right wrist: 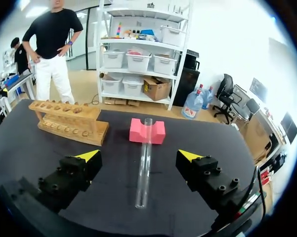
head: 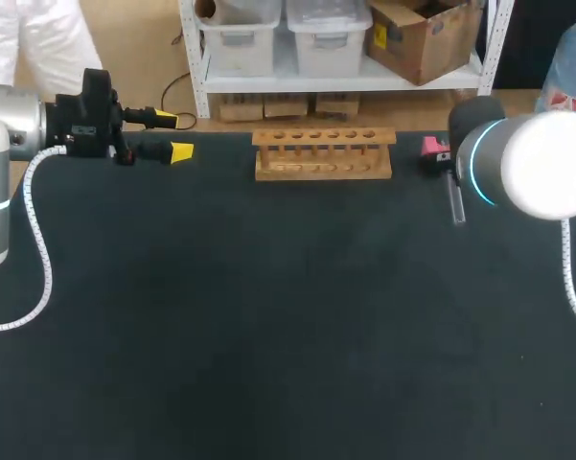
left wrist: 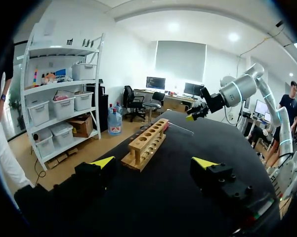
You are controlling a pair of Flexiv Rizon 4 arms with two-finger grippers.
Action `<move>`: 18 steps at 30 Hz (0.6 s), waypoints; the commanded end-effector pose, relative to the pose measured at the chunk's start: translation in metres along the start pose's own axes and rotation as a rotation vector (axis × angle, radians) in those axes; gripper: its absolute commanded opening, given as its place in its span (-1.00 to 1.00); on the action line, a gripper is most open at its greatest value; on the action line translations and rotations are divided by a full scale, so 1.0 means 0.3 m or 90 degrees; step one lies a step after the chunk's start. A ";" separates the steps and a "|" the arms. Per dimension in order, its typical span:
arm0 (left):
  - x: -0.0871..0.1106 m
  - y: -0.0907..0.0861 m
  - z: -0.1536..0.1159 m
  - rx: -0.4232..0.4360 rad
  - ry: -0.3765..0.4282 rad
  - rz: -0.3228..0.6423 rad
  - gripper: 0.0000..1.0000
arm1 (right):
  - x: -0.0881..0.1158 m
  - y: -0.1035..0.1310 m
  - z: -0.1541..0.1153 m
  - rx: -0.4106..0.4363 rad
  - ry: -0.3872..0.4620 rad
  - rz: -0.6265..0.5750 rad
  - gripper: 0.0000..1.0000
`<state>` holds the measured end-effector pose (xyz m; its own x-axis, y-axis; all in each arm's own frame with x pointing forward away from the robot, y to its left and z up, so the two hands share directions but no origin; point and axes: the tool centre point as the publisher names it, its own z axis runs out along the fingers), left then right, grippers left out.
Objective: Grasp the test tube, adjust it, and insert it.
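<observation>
The left gripper (left wrist: 154,163) has its two yellow-tipped fingers (left wrist: 104,162) wide apart, and there is nothing between them. In the head view the left gripper (head: 171,135) is at the far left of the table (head: 268,316), with its fingers pointing right toward the rack (head: 323,153). The gripper and the rack are well apart. The left arm (head: 10,125) comes in from the left side.

The right gripper (right wrist: 139,156) also has its fingers (right wrist: 88,156) wide apart. The test tube (right wrist: 144,163) lies at a slant between them, and neither finger touches it. The tube is clear and long. Its far end reaches the dip in a pink block (right wrist: 147,131), and its near end lies on the table under the gripper.

In the head view the big right arm (head: 527,163) hides the right gripper. Only part of the test tube (head: 456,206) shows there, at the far right of the table, with the pink block (head: 431,147) just beside it on the far side.

The rack is made of wood and has a row of round holes on top. It stands in the middle at the far edge of the table, to the left of the pink block. All the holes that can be seen are empty. From the left wrist view, the rack (left wrist: 148,143) is ahead of the left gripper, and the test tube (left wrist: 180,129) is farther off under the right arm (left wrist: 232,94).
</observation>
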<state>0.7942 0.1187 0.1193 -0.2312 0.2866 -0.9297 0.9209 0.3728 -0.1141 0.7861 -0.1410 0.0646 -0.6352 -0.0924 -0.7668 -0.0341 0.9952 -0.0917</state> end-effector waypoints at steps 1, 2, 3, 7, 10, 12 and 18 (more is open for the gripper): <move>0.005 -0.003 0.000 -0.002 -0.003 0.002 1.00 | 0.027 -0.005 0.077 -0.016 -0.123 0.003 1.00; 0.005 -0.003 0.000 -0.002 -0.003 0.002 1.00 | 0.033 -0.009 0.088 -0.014 -0.121 0.007 1.00; 0.005 -0.003 0.000 -0.002 -0.003 0.002 1.00 | 0.036 -0.016 0.101 -0.012 -0.118 0.012 1.00; 0.005 -0.003 0.000 -0.002 -0.003 0.002 1.00 | 0.042 -0.038 0.145 -0.022 -0.107 0.029 1.00; 0.005 -0.003 0.000 -0.002 -0.003 0.002 1.00 | 0.048 -0.048 0.178 -0.021 -0.102 0.026 1.00; 0.005 -0.003 0.000 -0.002 -0.003 0.002 1.00 | 0.049 -0.053 0.192 -0.022 -0.099 0.026 1.00; 0.005 -0.003 0.000 -0.002 -0.003 0.002 1.00 | 0.067 -0.059 0.231 -0.023 -0.085 0.030 1.00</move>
<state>0.7942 0.1187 0.1193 -0.2312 0.2866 -0.9297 0.9209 0.3728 -0.1141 0.8221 -0.1623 0.0146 -0.5785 -0.0491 -0.8142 -0.0198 0.9987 -0.0462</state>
